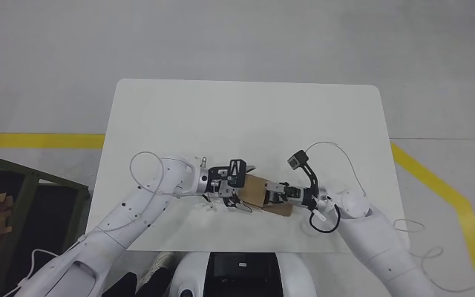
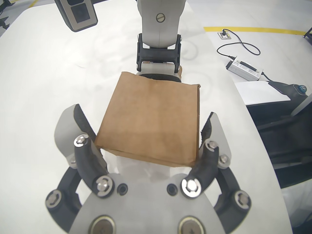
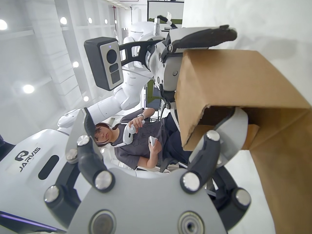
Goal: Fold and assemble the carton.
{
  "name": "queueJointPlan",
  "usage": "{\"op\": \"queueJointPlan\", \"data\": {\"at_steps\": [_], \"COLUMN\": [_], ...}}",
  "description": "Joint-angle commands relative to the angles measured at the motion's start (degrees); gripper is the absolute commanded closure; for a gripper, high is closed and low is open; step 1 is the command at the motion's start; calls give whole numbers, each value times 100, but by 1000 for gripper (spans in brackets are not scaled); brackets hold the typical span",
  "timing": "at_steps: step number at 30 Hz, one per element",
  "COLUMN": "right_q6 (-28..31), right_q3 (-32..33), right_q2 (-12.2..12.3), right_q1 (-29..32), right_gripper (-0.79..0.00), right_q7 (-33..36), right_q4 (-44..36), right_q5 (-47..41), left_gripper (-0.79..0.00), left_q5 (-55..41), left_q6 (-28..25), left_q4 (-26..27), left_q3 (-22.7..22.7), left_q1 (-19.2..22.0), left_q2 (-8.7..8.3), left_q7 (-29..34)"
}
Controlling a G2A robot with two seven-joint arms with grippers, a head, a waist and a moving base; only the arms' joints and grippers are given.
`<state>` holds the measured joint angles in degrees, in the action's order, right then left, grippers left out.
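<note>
**Asker:** Two sets of fingers on one small carton. Why both?

**Me:** Start closest in. My left fingers are spread wide around the carton's 9 o'clock end, with a pad beside each side edge, but they do not pinch it. I judge they are there to stop the brown sleeve from sliding or folding flat while its other end is worked.

**Asker:** And where is the carton itself?

**Me:** It lies on its side between my two wrists, a little to the 6 o'clock side of the bench's middle. I cannot tell whether it rests on the surface or hangs just above it.

**Asker:** And the right side?

**Me:** My right fingers come in from 3 o'clock, spread apart and gripping nothing. One is tucked inside the carton's open end, beside an inner flap, and its partner hangs outside in free air. To me that looks like squaring the sleeve from within or pressing a flap home, but I cannot say which.

**Asker:** How far along is the job?

**Me:** Somewhere in the middle, I'd guess. The walls are up, but the 3 o'clock end is not yet closed. The cardboard there looks thin and ragged at one corner, so a hard push could crease it.
</note>
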<state>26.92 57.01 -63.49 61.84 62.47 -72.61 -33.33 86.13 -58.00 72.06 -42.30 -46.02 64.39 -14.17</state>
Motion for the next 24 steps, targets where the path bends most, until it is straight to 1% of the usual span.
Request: {"op": "queueJointPlan", "data": {"at_steps": [1, 9, 15, 21, 24], "right_q6": [6, 24, -8, -284, -480], "right_q3": [-6, -27, 31, 409, 683], "right_q2": [-8, -47, -45, 71, 163], "right_q1": [-7, -26, -54, -91, -26], "right_gripper": [-785, -785, -785, -785, -785], "right_q7": [0, -10, 115, 307, 349], "right_q4": [15, 51, 48, 43, -103], "right_q5": [3, 2, 28, 281, 515], "left_gripper": [-785, -785, -785, -785, -785], "left_q5": [-5, -46, -86, -134, -169], "left_q6": [0, 0, 0, 0, 0], "left_q4": [-5, -13, -1, 5, 20], "left_q3": [4, 10, 8, -37, -48], "left_q1": [3, 15, 10, -15, -31], "left_q2": [3, 7, 3, -8, -11], "left_q7": [12, 84, 140, 208, 249]}}
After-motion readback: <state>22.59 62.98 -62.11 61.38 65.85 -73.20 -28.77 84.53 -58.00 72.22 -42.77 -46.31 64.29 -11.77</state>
